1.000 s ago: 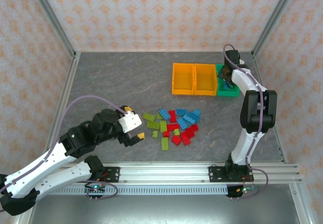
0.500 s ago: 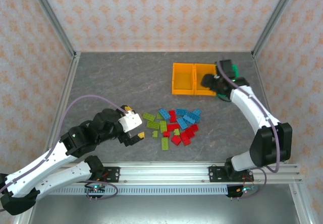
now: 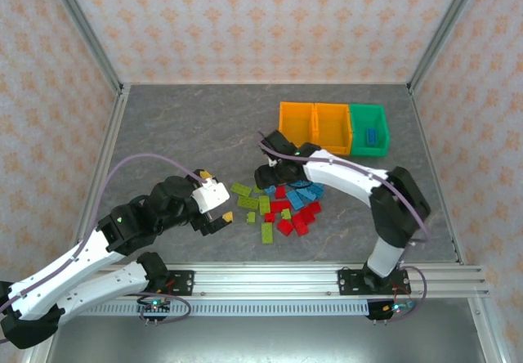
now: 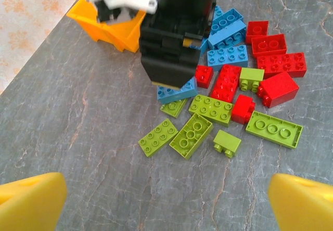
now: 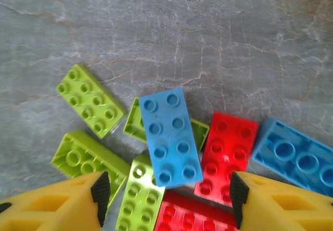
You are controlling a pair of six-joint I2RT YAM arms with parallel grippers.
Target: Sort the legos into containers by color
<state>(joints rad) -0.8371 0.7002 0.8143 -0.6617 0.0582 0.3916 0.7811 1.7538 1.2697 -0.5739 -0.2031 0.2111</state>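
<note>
Top external view: well left of the legos (image 3: 282, 203) heaped on the table (image 3: 180, 134), the left arm (image 3: 139, 224) sits just as it did a second ago. The left jaws are spread wide and empty, pointing at the heap. In the left wrist view its yellow fingertips (image 4: 31, 200) stand at the two bottom corners with bare table between them, short of the heap's lime bricks (image 4: 195, 135).

The heap of blue, red and lime pieces lies unchanged.

The right arm (image 3: 343, 171) has moved most. A second ago its wrist was at the green container (image 3: 368, 130), behind and right of the heap; now the right jaws hang over the heap's rear left edge. The right wrist view shows them partly open and holding nothing, one fingertip (image 5: 52, 200) on either side of a blue brick (image 5: 170, 137) that lies studs-up across lime ones.

Behind and right of the heap, the left orange container (image 3: 297, 127), the middle orange container (image 3: 333, 127) and the green one stand touching in a row. A small blue piece (image 3: 372, 135), earlier hidden by the arm, now shows inside the green one.
</note>
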